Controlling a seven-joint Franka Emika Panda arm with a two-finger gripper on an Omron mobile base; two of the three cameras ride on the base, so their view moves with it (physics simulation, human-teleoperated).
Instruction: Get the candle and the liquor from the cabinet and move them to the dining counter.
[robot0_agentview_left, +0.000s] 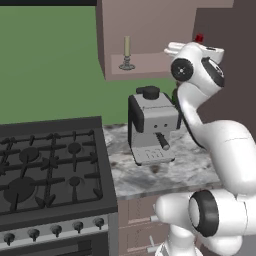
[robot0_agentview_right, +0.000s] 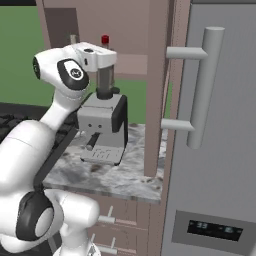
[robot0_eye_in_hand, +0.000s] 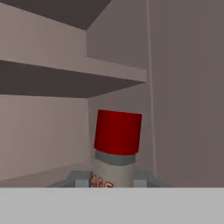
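1. You have one candle (robot0_agentview_left: 127, 52), standing on the cabinet (robot0_agentview_left: 145, 66) shelf left of the bottle.
2. You have one bottle (robot0_eye_in_hand: 116, 148) with a red cap, held in the gripper.
3. You can count one coffee machine (robot0_agentview_left: 151, 125) on the worktop below the cabinet.
4. You see one stove (robot0_agentview_left: 50, 170) left of the coffee machine.
5. You see one fridge (robot0_agentview_right: 215, 150) right of the cabinet, with one bar handle (robot0_agentview_right: 202, 90).

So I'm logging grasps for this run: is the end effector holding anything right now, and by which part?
The end effector is shut on the liquor, gripping its neck just below the red cap, in front of the cabinet.
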